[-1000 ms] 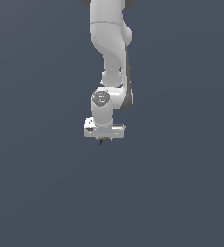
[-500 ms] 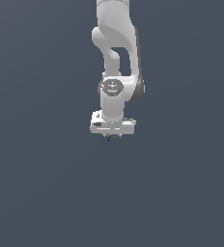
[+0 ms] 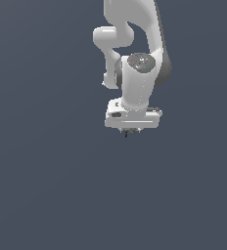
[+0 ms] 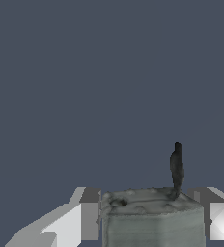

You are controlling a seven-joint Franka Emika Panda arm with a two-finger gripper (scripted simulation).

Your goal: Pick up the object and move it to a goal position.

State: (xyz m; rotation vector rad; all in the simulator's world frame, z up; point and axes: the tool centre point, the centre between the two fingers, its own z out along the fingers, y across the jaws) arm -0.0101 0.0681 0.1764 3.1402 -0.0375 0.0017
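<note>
In the exterior view the white arm hangs down with its gripper (image 3: 128,131) under the wide white hand. A tiny dark grey-green object (image 3: 126,133) with a blackish tip pokes out just below the hand, between the short finger stubs. The wrist view shows the object (image 4: 152,217) as a grey-green block with a thin dark stem rising from one corner, held between the two fingers (image 4: 75,219), which press on its sides. The gripper is shut on the object, and nothing touches the object from below.
Plain dark blue-grey background fills both views. No other objects, containers or edges show. No goal marker is visible.
The arm has swung toward the exterior view's right and risen a little, carrying the object with it. The hand looks larger in the picture than before.
</note>
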